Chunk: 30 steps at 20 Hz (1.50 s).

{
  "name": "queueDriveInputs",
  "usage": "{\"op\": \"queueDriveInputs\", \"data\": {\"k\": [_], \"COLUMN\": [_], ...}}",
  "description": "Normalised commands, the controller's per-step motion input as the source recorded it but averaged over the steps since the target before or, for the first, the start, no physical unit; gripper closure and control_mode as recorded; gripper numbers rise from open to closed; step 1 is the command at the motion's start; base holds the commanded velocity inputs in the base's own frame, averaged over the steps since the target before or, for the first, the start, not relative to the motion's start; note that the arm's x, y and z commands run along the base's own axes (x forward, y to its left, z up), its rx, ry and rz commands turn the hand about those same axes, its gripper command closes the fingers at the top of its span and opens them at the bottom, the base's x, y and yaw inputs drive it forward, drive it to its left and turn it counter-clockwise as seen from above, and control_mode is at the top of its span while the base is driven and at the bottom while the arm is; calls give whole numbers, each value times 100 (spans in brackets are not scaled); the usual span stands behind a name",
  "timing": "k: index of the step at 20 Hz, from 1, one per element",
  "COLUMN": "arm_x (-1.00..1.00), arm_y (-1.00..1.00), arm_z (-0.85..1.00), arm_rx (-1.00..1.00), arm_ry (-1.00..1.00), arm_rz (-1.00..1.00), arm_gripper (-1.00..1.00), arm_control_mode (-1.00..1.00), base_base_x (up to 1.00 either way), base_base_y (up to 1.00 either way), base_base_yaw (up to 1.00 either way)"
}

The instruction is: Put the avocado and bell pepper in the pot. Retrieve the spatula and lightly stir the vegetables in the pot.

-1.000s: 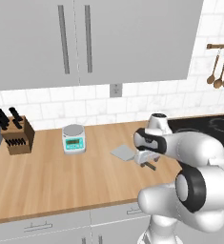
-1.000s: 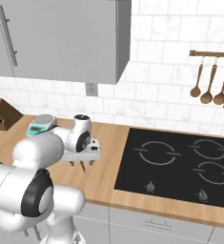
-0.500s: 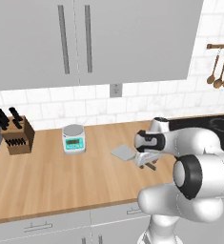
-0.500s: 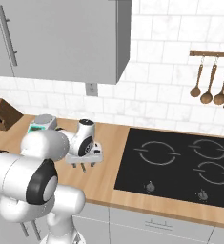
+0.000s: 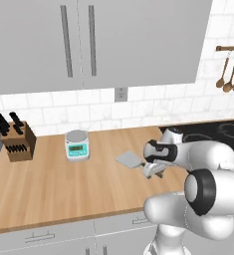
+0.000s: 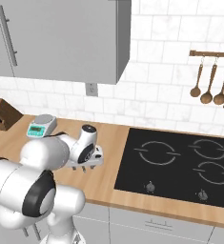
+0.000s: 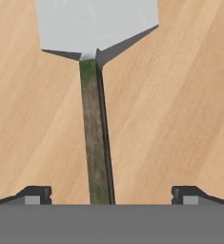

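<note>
Spatula (image 7: 97, 28) lies flat on the wooden desk (image 5: 63, 184), light-grey blade pointing away from the hand, thin dark handle running back toward it. In the left base view the blade (image 5: 129, 159) shows just left of the hand, between the kitchen scale (image 5: 77, 144) and the arm.

Hand (image 7: 108, 193) sits low over the handle end of the spatula. Hand view: the two dark fingertips (image 7: 35, 194) stand far apart at the bottom edge, one on each side of the handle, which runs up the middle of the gap. Neither tip touches the handle. Jaws spread wide; nothing gripped.

From the right base view the hand (image 6: 87, 162) hangs just above the desk, a little left of the black cooktop (image 6: 180, 164). Whether the tips touch the wood cannot be told from this view.

Other items:
- Scale, white with a round top plate and a green display, stands on the desk well left of the spatula.
- Knife block (image 5: 18, 142) stands at the far left of the desk, near the wall.
- Wooden spoons (image 6: 211, 86) hang from a rail on the tiled wall above the cooktop.
- Grey cabinets (image 5: 88, 45) hang over the desk.
</note>
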Motion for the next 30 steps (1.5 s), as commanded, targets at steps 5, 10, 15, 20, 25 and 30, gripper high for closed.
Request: {"op": "queueDriveInputs", "data": {"k": [5,10,15,20,25,30], "arm_x": [-1,10,0,-6,0,0], "arm_y": [0,0,0,0,0,0], "arm_z": [-5,-20,-24,-24,-22,-15], "arm_rx": [0,0,0,0,0,0], "arm_ry": [2,0,0,0,0,0], "arm_rz": [0,0,0,0,0,0], "arm_gripper": [-100,-100,-100,100,100,100], "arm_control_mode": [-100,-100,-100,-100,-100,-100], "base_base_x": [0,0,0,0,0,0], "base_base_y": [0,0,0,0,0,0], "base_base_yaw": [0,0,0,0,0,0]}}
